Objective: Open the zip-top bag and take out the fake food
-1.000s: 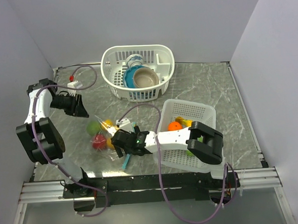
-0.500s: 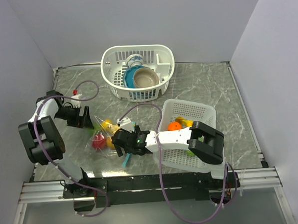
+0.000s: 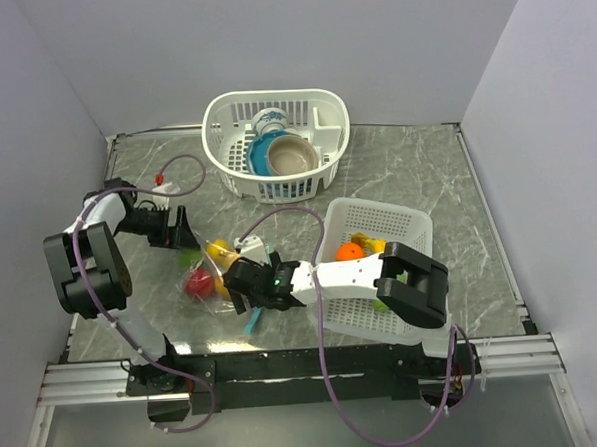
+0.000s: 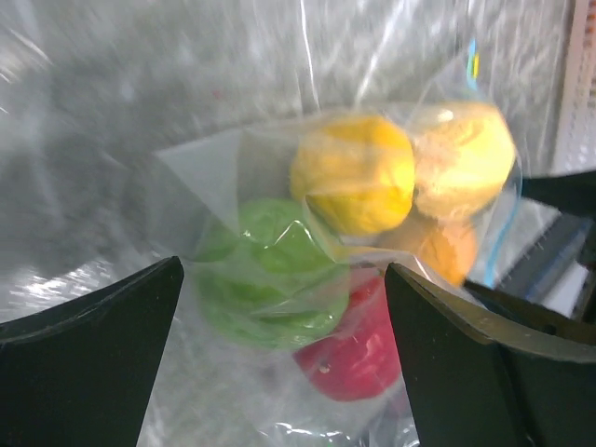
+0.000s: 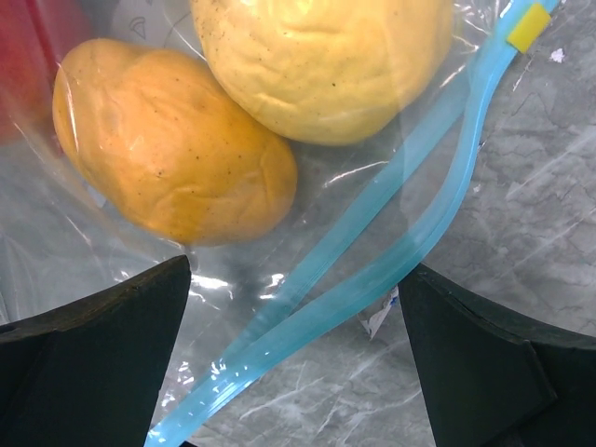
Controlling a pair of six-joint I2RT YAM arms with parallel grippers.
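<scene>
One change I see: left gripper, jaws wide, nearer zip-top bag; right gripper, also wide, unmoved over zip strip.

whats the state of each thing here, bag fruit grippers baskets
zip-top bag: lying on the table, zip tracks partly parted
fake food: inside the bag
left gripper: open, facing the bag
right gripper: open, over the zip strip
rectangular basket: upright, a few fruits inside
round basket: upright, holding bowls and a cup
</scene>
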